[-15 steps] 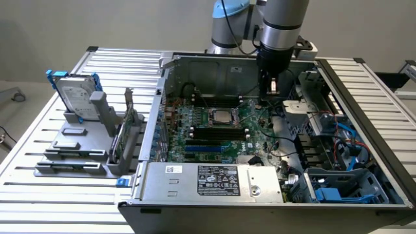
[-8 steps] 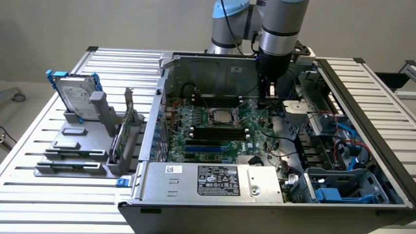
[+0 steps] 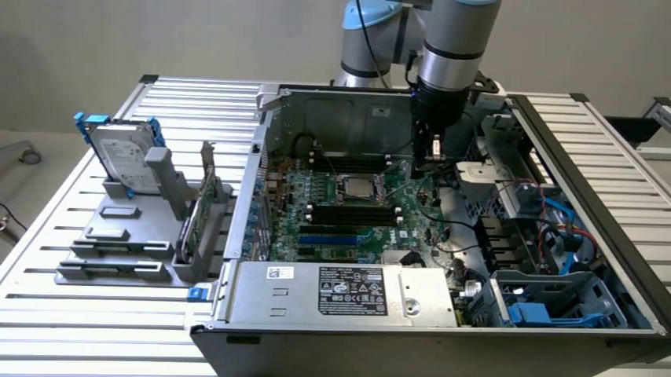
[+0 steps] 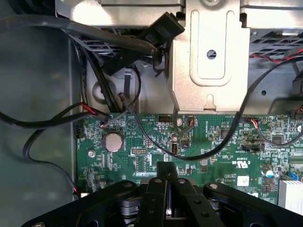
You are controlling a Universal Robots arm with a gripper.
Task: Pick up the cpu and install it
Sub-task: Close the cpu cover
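The cpu [image 3: 356, 188], a small silver square, lies flat inside the dark metal-framed socket on the green motherboard [image 3: 314, 196] of the open computer case. My gripper [image 3: 432, 163] hangs just above the board, to the exterior view's right of the socket and apart from the cpu. In the wrist view its black fingers [image 4: 161, 189] are pressed together, so the gripper [image 4: 166, 168] is shut with nothing between them. Below them lies the motherboard [image 4: 213, 142] with a coin battery [image 4: 112, 141].
Black cables [image 4: 47, 120] loop across the board edge under a metal bracket [image 4: 210, 56]. A hard drive [image 3: 121, 153] with blue brackets stands on a grey rack at the exterior view's left. The power supply [image 3: 346, 292] sits at the case front and the drive cage [image 3: 545, 310] at its right.
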